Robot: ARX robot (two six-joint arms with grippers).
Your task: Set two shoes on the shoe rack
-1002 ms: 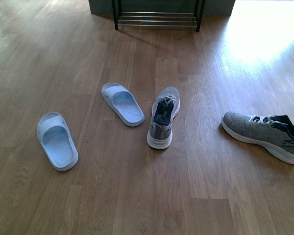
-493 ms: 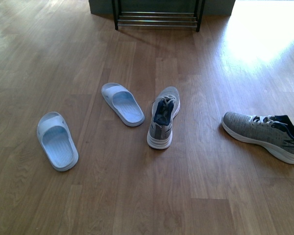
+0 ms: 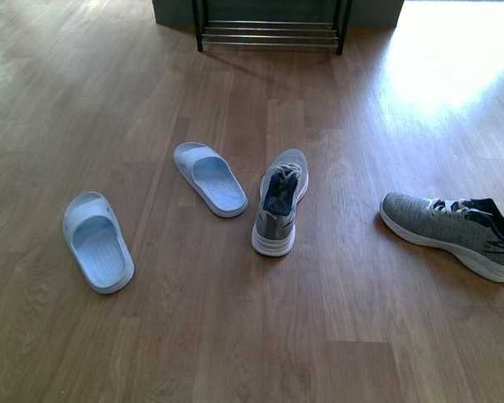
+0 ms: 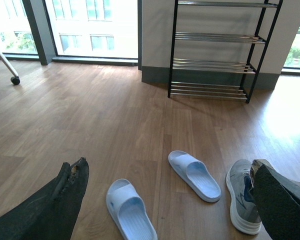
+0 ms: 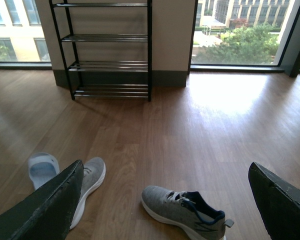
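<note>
Four shoes lie on the wooden floor. One grey sneaker [image 3: 280, 201] points toward the shoe rack [image 3: 270, 34], and the other grey sneaker [image 3: 454, 231] lies sideways at the right. Two pale blue slides [image 3: 97, 242] [image 3: 210, 178] rest to the left. The left gripper [image 4: 167, 172] is open above the slides [image 4: 131, 210] [image 4: 195, 168], with a grey sneaker [image 4: 240, 197] near one finger. Open too, the right gripper [image 5: 166, 172] hovers above the sideways sneaker [image 5: 184, 211]; the other sneaker [image 5: 90, 182] and a slide [image 5: 42, 168] are beside one finger. The shoe rack [image 4: 217, 50] [image 5: 107, 50] stands empty against the wall.
Tall windows flank the wall behind the rack. A caster wheel on a metal leg [image 4: 14, 79] stands far off in the left wrist view. Bright sunlight falls on the floor [image 3: 454, 59] to the right of the rack.
</note>
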